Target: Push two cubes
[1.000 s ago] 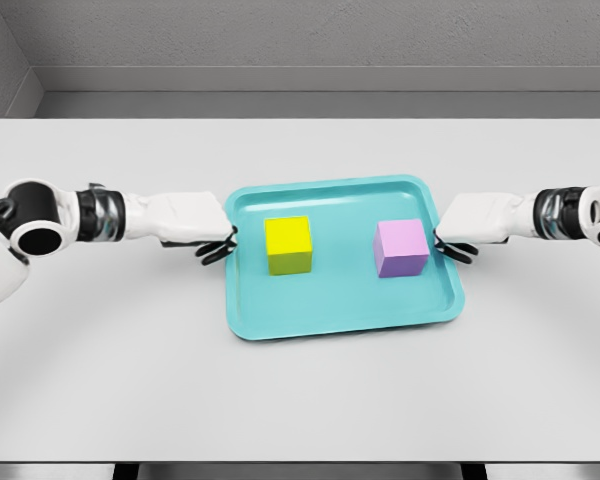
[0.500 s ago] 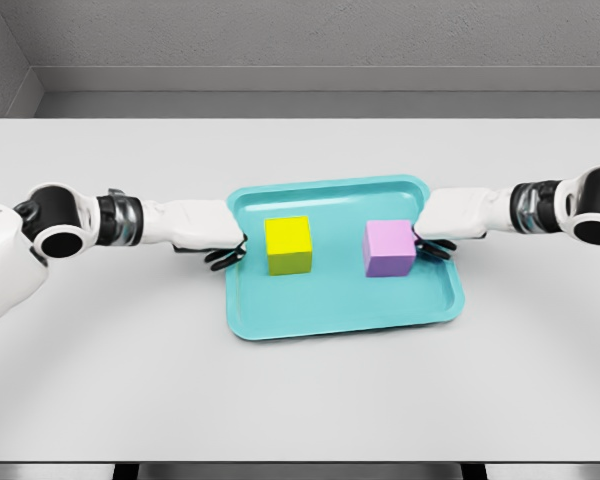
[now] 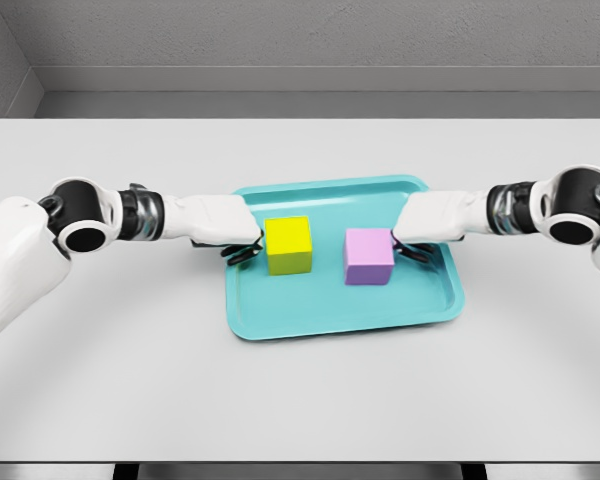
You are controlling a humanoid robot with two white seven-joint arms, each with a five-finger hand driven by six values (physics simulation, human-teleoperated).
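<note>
The left arm is reaching in from the lower left across the white table [image 3: 300, 390], its forearm lying low and pointing toward the middle. The left robot hand [image 3: 230, 235] is sitting over the left rim of the teal tray [image 3: 330, 318], its dark fingers [image 3: 242, 254] curling under the palm and holding nothing; the fingertips are lying right at the left face of the yellow cube [image 3: 288, 244], and whether they are truly touching it is too fine to tell.

The yellow cube is standing upright on the tray floor, in the left half, toward the back. Just to its right, with a narrow strip of teal showing between them, the purple cube [image 3: 369, 256] is standing upright as well, slightly nearer the front edge. The two cubes are near each other but apart.

The right robot hand [image 3: 420, 222] is pressing in from the tray's right side, against the purple cube's right face, its dark fingers [image 3: 412, 252] tucked together beneath the white palm and gripping nothing. The right arm is stretching back from it to the picture's right edge.
</note>
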